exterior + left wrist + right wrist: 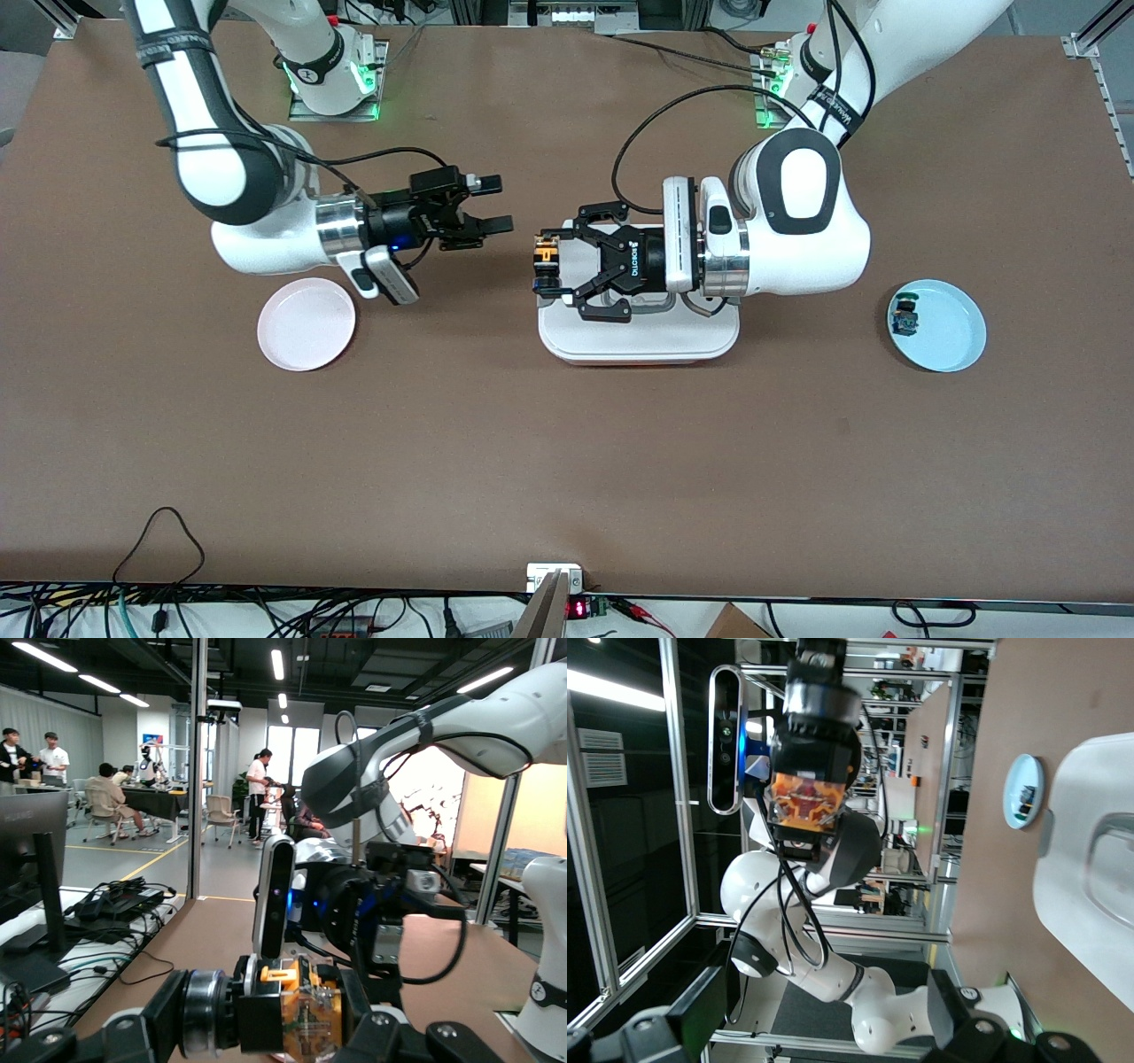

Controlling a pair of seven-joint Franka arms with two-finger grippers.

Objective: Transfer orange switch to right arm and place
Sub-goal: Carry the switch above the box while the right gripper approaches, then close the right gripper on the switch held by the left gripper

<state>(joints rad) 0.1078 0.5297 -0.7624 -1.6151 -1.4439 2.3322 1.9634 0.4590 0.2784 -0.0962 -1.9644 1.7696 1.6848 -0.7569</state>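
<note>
Nearest the front camera lie the pink plate (pixel 306 323), below the right gripper, and the white tray (pixel 638 338), under the left gripper. Above the tray's edge the left gripper (pixel 544 271) is clamped on the orange switch (pixel 546 264), which sits between its fingertips, pointed toward the right gripper. The right gripper (pixel 496 206) hangs in the air just beside the switch, fingers spread wide and holding nothing. Toward the left arm's end sits the blue plate (pixel 952 332) with the small blue-and-green switch (pixel 904 316) in it.
</note>
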